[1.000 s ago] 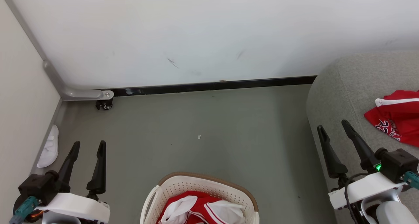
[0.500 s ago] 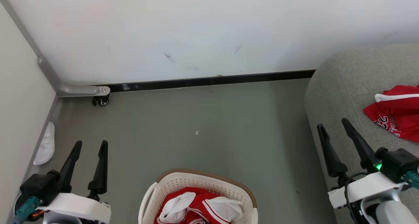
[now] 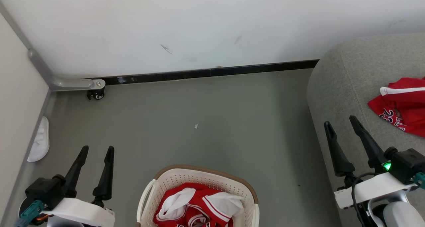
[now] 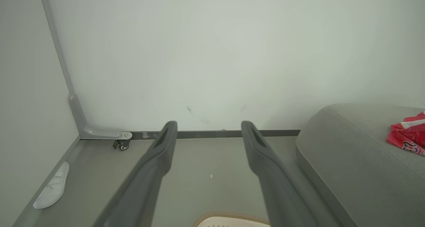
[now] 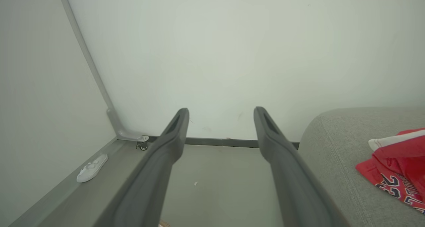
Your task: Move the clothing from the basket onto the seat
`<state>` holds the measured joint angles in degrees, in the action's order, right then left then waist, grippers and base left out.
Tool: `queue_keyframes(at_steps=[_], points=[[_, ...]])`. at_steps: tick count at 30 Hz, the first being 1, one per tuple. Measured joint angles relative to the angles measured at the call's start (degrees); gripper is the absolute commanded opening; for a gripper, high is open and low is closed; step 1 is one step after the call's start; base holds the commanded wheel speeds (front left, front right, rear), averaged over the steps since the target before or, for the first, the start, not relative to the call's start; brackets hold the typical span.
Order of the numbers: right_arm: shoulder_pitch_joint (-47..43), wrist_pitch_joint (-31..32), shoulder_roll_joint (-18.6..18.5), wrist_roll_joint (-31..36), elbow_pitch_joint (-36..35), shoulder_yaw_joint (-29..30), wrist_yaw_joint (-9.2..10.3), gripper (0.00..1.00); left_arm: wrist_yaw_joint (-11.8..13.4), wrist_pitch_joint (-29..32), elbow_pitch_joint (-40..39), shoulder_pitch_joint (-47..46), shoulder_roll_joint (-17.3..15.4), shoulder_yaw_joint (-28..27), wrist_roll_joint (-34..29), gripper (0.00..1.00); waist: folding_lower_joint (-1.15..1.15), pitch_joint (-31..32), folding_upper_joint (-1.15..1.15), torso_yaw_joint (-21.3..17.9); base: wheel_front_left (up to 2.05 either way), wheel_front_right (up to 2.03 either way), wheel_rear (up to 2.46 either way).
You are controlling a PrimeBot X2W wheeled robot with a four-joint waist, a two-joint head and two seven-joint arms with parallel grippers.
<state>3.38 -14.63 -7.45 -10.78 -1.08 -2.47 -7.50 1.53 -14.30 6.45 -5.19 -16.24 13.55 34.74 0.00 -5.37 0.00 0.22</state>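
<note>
**While the left gripper (image 3: 97,150) and the right gripper (image 3: 340,120) stand open, clothing (image 3: 199,205) lies in the basket (image 3: 206,170)**

As seen from the head, the left gripper sits at the lower left with its two dark fingers spread apart and pointing up and slightly to the right. They hold nothing. The right gripper sits at the lower right, likewise released and empty, with its fingers leaning up and to the left. In that view it overlaps the rounded near edge of the sofa (image 3: 342,84). Each wrist view shows its own pair of fingers parted, with floor (image 3: 215,120) and wall (image 3: 199,24) visible between them.

The basket stands on the floor between the two arms, near the bottom edge of the head view. The heap of red and white clothing lies inside it, below the brown rim. The perforated wall encloses the heap on every visible side.

To the right, a red jersey (image 3: 403,106) with dark numbers lies crumpled on the sofa, well apart from the basket. The sofa's rounded end rises between the two.

Farther out, a small pale scrap (image 3: 196,126) lies on the floor beyond the basket. A white slipper (image 3: 38,144) rests against the left wall. A grey bracket with a small caster wheel (image 3: 95,95) sits in the corner, beside the dark baseboard (image 3: 232,70).
</note>
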Motion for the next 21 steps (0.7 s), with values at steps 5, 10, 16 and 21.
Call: queue_keyframes(at_steps=[5,10,16,21], points=[[0.01,0.00,0.12,0.21,-0.20,-0.08,0.00,1.00,-0.77,0.00,0.04,-0.01,0.05,0.14,0.00,1.00,0.00,-1.34,0.00,-0.46,0.00,0.00,0.00],[0.07,0.00,0.24,0.29,-0.51,-0.13,0.00,1.00,-1.27,0.00,0.04,-0.05,0.00,0.11,-0.07,1.00,0.00,-2.59,0.00,-0.87,0.00,0.00,0.00],[0.47,0.00,0.63,0.34,-1.22,-0.23,0.00,1.00,-2.49,0.00,0.07,-0.40,-0.30,-0.03,-0.40,1.00,0.00,-4.88,0.00,-1.65,0.00,0.00,0.00],[0.88,0.00,0.90,0.91,-1.86,-0.27,0.00,1.00,-3.14,0.00,0.13,-1.84,-0.37,0.00,-1.09,1.00,0.00,-6.49,0.00,-2.19,0.00,0.00,0.00]])
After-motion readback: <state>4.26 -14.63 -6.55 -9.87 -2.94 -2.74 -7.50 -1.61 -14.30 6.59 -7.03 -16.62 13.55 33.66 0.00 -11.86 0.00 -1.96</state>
